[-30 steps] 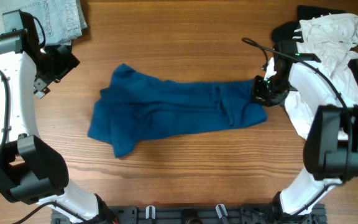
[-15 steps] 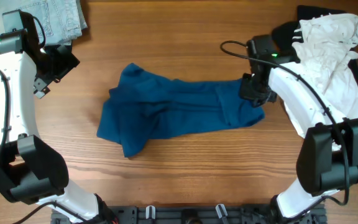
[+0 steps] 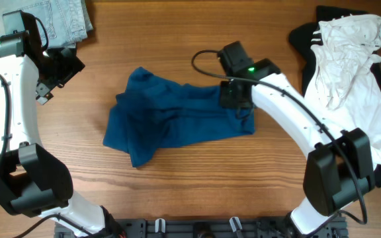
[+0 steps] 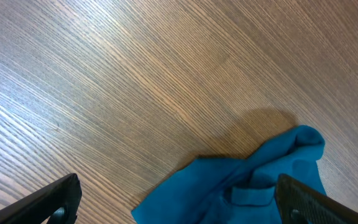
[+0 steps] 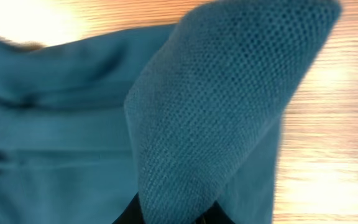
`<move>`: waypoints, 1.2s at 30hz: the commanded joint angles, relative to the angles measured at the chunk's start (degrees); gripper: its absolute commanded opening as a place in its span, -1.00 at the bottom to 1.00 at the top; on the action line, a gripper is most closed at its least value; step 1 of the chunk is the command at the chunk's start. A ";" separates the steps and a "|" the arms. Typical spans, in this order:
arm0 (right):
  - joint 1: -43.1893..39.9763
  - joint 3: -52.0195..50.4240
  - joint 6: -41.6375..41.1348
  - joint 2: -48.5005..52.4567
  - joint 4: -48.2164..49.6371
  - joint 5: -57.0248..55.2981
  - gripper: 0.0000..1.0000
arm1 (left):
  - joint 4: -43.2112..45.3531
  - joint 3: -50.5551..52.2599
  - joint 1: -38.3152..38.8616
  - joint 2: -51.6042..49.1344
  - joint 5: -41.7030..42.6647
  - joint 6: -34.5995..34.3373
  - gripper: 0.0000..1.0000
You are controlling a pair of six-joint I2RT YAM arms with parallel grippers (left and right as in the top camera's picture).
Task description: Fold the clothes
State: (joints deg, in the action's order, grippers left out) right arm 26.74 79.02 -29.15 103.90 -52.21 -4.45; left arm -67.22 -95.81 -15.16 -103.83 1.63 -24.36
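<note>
Overhead: the shirt (image 3: pixel 170 122) lies rumpled at the middle of the table (image 3: pixel 177 198), well apart from every edge. Its left part is a bunched heap with no clean outline, and its right part is drawn into a narrower band. The right gripper (image 3: pixel 235 98) sits over that right end, which looks turned back toward the middle. I read this as a first fold in progress and not yet laid down. No neat rectangle shows. The sleeves and the left half are not squared up, so most of the folding seems to be left. The left gripper (image 3: pixel 50 78) hangs near the far left corner, beside the denim (image 3: pixel 58 20) and clear of the shirt. The white garment (image 3: pixel 346 53) lies along the right edge, apart from the shirt.

Left wrist: the left gripper (image 4: pixel 179 205) is spread wide, with bare wood and only a corner of the shirt (image 4: pixel 253 186) below it. Nothing is between its fingers (image 4: pixel 58 198).

Right wrist: blue knit fills the view. A ridge of the shirt (image 5: pixel 216 112) rises from the right gripper (image 5: pixel 169 219) at the bottom edge. The jaws appear close together, pinching that fold. How firm the grip is cannot be told, since little of the fingers shows. Flat cloth lies to the left beneath the ridge, and table (image 5: pixel 316 155) shows at the right.
</note>
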 commanded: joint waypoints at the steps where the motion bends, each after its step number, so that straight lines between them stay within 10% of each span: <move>1: 1.75 1.33 -0.79 0.20 1.18 4.13 -0.60 | 0.17 -0.83 0.04 -0.42 0.48 -0.11 1.00; 5: 1.92 1.33 3.13 1.88 2.54 7.63 -0.28 | 0.11 -0.83 0.04 -0.42 0.50 -0.11 0.99; 8: 1.92 1.33 4.61 2.62 3.63 9.25 0.49 | 0.11 -0.83 0.04 -0.42 0.50 -0.11 0.99; 17: -1.51 8.48 4.81 1.88 -2.51 6.84 0.62 | 0.04 -0.83 0.04 -0.42 0.48 -0.11 1.00; 25: -12.15 9.35 9.81 2.64 -3.89 8.17 -0.91 | -0.11 -0.83 0.04 -0.42 0.50 -0.11 0.99; 36: -10.82 8.66 10.47 12.55 -1.14 21.38 -0.91 | -0.35 -0.83 0.04 -0.42 0.48 -0.11 0.99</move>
State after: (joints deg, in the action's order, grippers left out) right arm 14.52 88.42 -19.38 112.55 -53.58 11.38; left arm -67.29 -95.81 -15.16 -103.85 1.63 -24.36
